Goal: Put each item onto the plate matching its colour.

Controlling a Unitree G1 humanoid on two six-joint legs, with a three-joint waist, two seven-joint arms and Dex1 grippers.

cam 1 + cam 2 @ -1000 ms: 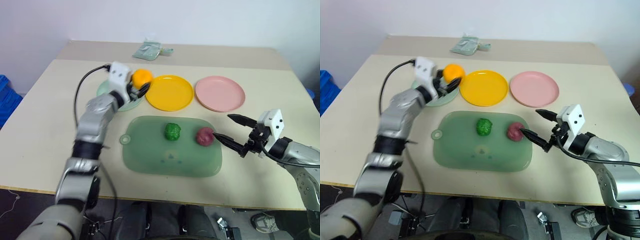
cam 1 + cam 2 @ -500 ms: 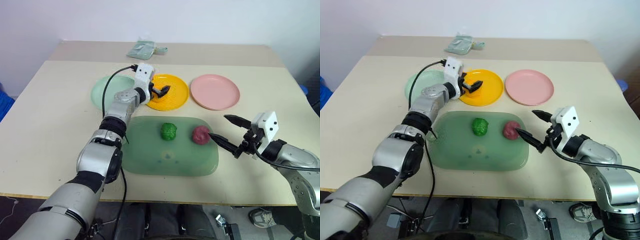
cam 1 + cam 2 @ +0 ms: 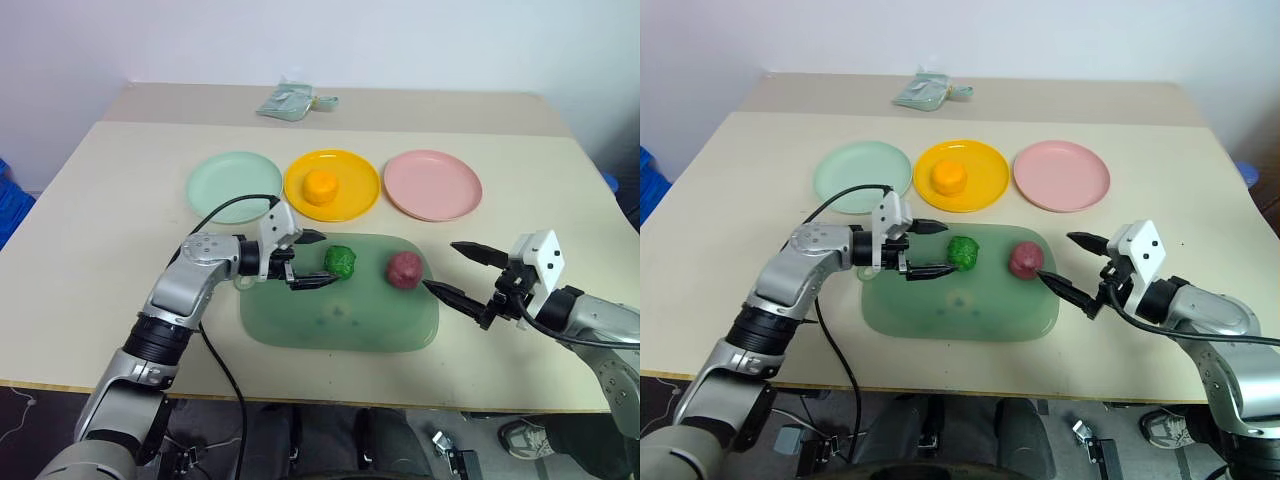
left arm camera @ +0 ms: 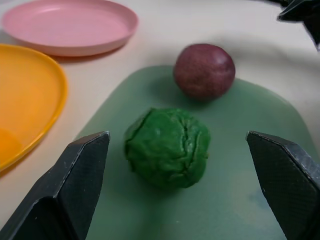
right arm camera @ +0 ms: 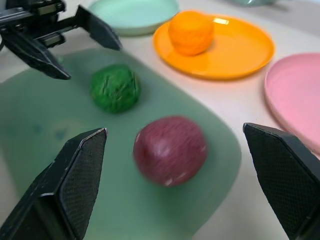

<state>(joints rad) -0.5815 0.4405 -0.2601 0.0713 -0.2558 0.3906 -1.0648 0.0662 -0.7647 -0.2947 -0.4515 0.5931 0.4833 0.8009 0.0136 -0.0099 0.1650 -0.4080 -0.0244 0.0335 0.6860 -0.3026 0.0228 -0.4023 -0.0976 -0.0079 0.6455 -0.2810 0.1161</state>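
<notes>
Left to right: left gripper (image 3: 308, 261), jaws wide and empty, faces the dark green item (image 3: 342, 262) on the translucent board (image 3: 340, 325), presumably to grasp it; orange item (image 3: 321, 186) sits on the yellow-orange plate (image 3: 355, 200); right gripper (image 3: 462, 273), spread and empty, flanks the maroon item (image 3: 405, 269). No legible writing.

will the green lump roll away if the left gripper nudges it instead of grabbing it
Probably only a little: the green lump is roundish but bumpy and creased, so it should settle quickly. It lies on the flat board, which has no visible rim to stop it. The folds suggest it is soft.
</notes>
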